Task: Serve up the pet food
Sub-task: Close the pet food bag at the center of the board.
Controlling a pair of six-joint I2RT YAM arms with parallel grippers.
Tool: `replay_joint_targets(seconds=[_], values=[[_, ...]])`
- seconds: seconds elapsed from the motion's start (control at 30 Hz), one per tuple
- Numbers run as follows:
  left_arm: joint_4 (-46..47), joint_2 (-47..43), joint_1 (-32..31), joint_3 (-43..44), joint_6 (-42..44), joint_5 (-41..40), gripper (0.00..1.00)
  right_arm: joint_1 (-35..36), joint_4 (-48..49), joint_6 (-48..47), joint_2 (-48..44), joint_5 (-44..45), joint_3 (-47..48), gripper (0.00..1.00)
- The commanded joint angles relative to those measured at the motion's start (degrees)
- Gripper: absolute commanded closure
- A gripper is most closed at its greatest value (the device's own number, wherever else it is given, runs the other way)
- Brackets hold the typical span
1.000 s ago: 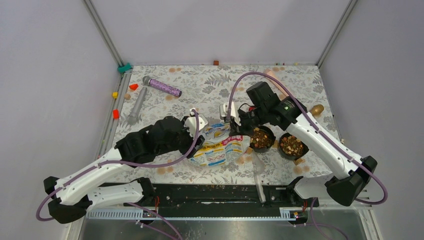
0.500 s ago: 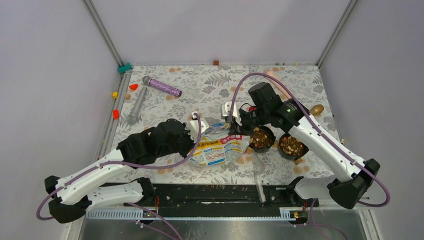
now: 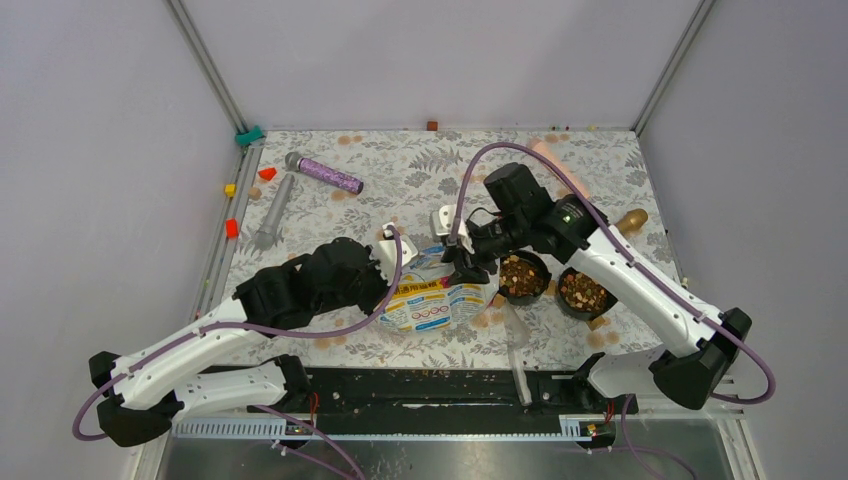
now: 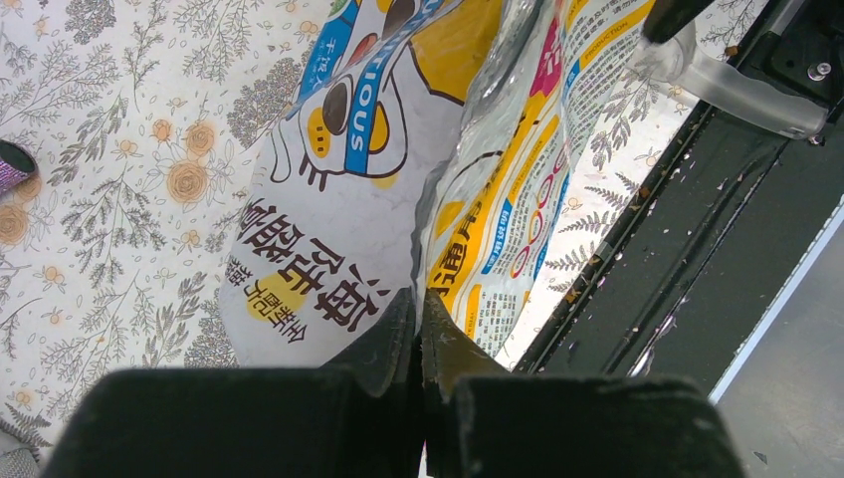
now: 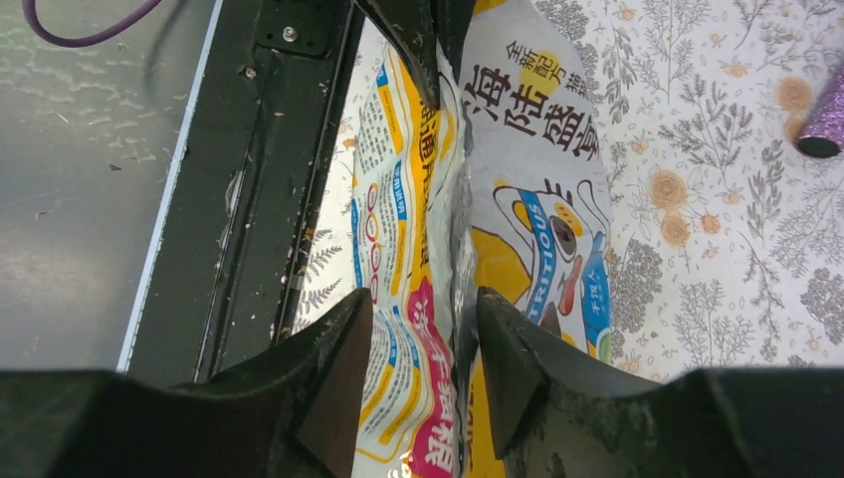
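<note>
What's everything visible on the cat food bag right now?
The bag is glossy, crinkled plastic film in yellow, white and pink, printed with a cartoon cat, blue bands and Chinese characters. It lies on the floral tablecloth, creased into a lengthwise ridge, beside the nearest black bowl. The left end effector is shut on one end; the right end effector straddles the ridge at the other end, fingers apart, contact unclear. Its opening isn't visible.

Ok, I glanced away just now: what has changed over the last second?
The right tool moved left over the bag, its fingers open astride the bag's fold. The bag bunched slightly left. The left tool closed on the bag's other end; the two bowls of pet food kept their places.
</note>
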Motion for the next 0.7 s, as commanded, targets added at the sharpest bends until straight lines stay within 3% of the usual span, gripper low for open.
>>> replay_joint_targets(seconds=[0.0,0.1,0.17,0.2,0.43,0.47,0.5,0.67], values=[[2.2,-1.4,0.8,0.5,0.1,-2.5,1.0,1.8,1.7,1.7,2.0,2.0,1.9,0.5],[2.1,-1.2,0.8,0.5,-0.1,-2.4,1.0,2.4,1.5,2.1,3.1,2.9,2.6,0.61],[2.2,-0.9,0.8,0.7,-0.1,-1.6,1.0,2.5,1.7,2.6,3.6,3.1,3.0,0.99],[2.2,-0.7,0.8,0.7,-0.1,-1.6,1.0,2.5,2.0,3.2,3.6,3.1,3.2,1.0],[2.1,-0.8,0.7,1.2,-0.5,-1.7,1.0,2.8,4.3,5.6,2.3,3.9,2.1,0.98],[2.3,-1.0,0.8,1.2,-0.6,-1.6,1.0,2.9,3.7,4.8,2.4,3.1,2.0,0.82],[2.4,-1.3,0.9,1.1,-0.6,-1.5,1.0,3.2,3.6,4.0,2.5,2.3,1.8,0.73],[3.6,-2.6,0.9,0.9,-0.9,-1.1,1.0,5.5,5.1,3.8,4.5,-0.6,1.5,0.54]])
